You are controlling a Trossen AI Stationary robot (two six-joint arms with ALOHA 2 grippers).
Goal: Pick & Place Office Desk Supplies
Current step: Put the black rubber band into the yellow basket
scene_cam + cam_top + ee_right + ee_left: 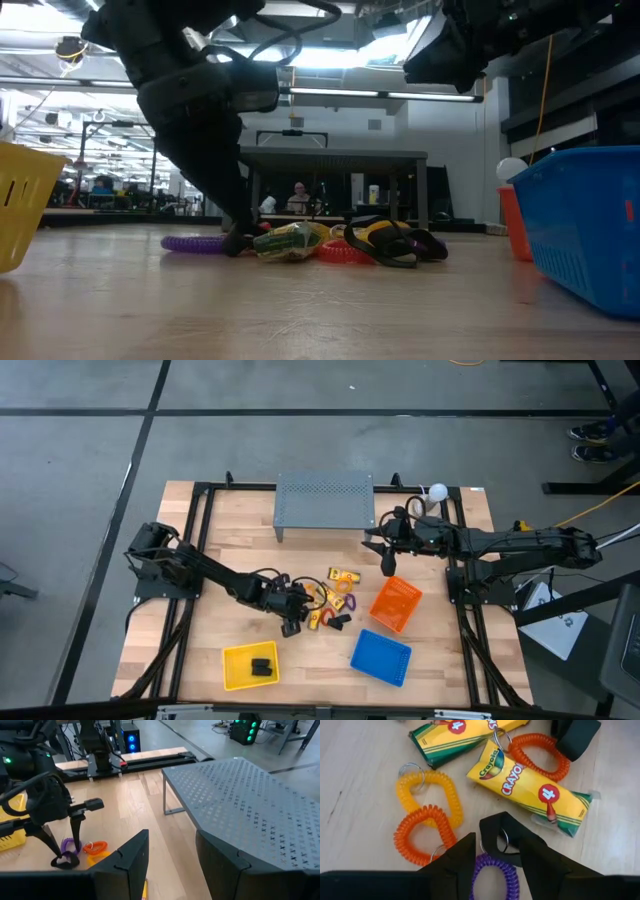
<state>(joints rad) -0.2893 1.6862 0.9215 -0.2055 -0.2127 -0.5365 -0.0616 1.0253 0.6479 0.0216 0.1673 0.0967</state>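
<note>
- Left gripper (495,860): low over the heap of supplies at mid-table; fingers apart, straddling a black clip (502,837) and the purple coil loop (492,872) just beneath it.
- Right gripper (388,565): held raised between the grey perforated shelf (325,500) and the orange basket (396,603); fingers apart, holding nothing; waiting.
- Supplies on the bare table (230,540), loose and touching one another: three yellow Crayola crayon packets (530,790), a yellow-orange coil loop (427,792), an orange coil loop (422,837), a red-orange coil loop (540,755) and a further black clip (575,737).
- Yellow basket (250,665): holds two dark items, seemingly clips already sorted.
- Blue basket (381,656): empty.
- Step in hand, as judged: the left arm is lined up for a pick from the near edge of the heap; the greater part of the sorting remains.
- Next move calls for: closing on one item only. Clip and purple loop overlap between the fingers, so a clean grasp means a settled descent and a check that the neighbour does not lift with it.
</note>
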